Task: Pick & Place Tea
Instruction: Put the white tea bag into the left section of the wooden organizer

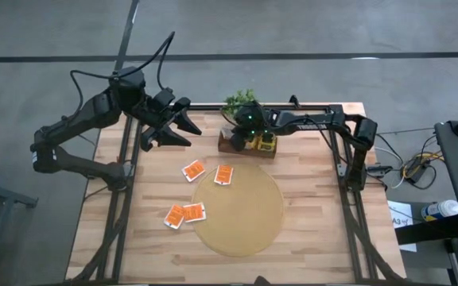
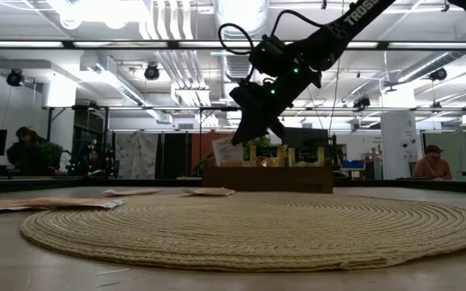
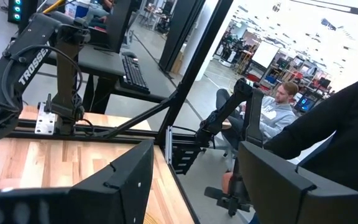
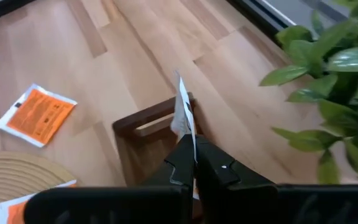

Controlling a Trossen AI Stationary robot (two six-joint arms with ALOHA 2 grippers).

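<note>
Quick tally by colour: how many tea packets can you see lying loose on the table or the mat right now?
Orange-red packets lying loose: 4 (one, one overlapping the round mat, one, one)
Yellow packets lying loose: 0
Total loose: 4
Additionally, the right pincer is shut on one packet, seen edge-on, colour unclear.

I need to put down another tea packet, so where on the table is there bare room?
Most of the round mat is bare, as is the wood to its right. It is crowded left of the mat and on its left part, where four orange packets lie, and at the wooden box, where the right gripper pinches a packet.
</note>
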